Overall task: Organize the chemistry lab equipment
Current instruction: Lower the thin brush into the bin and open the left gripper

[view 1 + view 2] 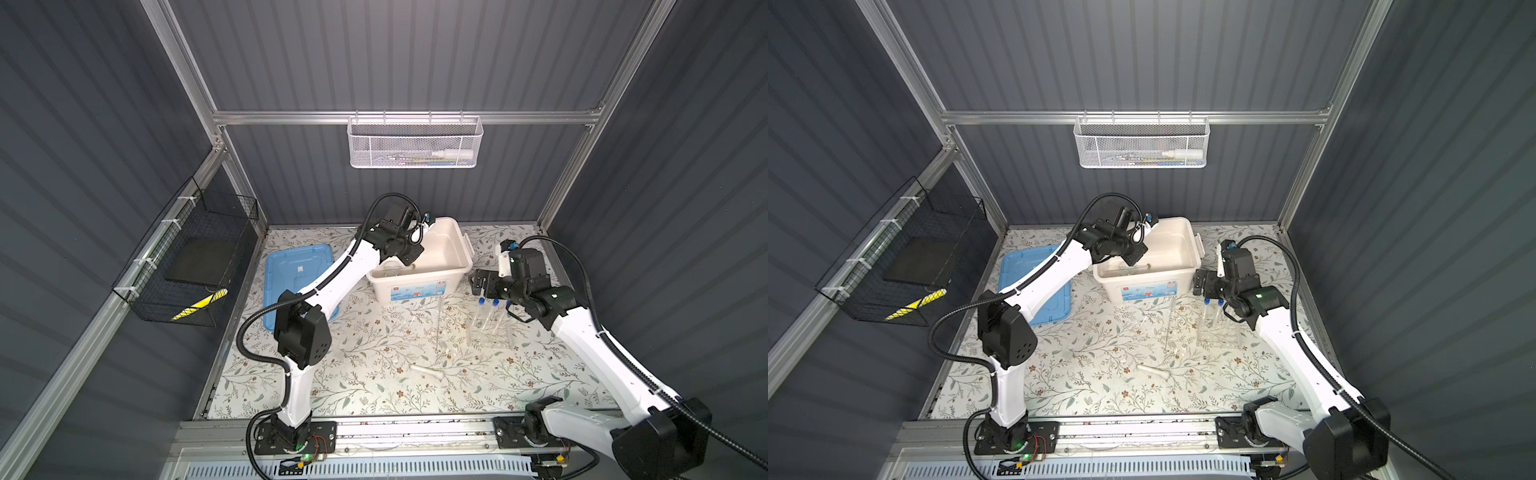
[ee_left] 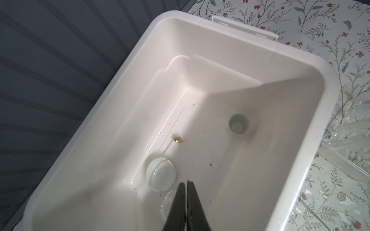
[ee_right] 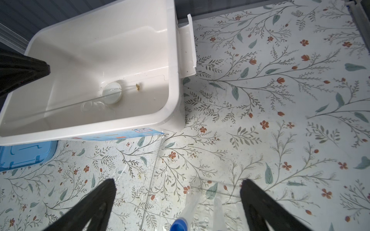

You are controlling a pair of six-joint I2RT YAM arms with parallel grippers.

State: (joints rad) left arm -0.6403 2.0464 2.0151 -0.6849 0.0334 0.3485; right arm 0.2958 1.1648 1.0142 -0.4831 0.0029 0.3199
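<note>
White plastic tub (image 3: 173, 60) holds the small round bowl (image 2: 160, 174) below the left gripper (image 2: 186, 183), jaws pressed together; the wide-spread right gripper (image 3: 179, 182) should descend squarely over the racked blue-capped clear test tube (image 3: 178, 226).

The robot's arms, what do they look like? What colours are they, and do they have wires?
The left arm and right arm have smooth white shells with chunky black joints. A black ribbed cable hose loops along each one. The left gripper and right gripper have thin, pointed black fingers. A tiny green light glows by the left arm's base.
</note>
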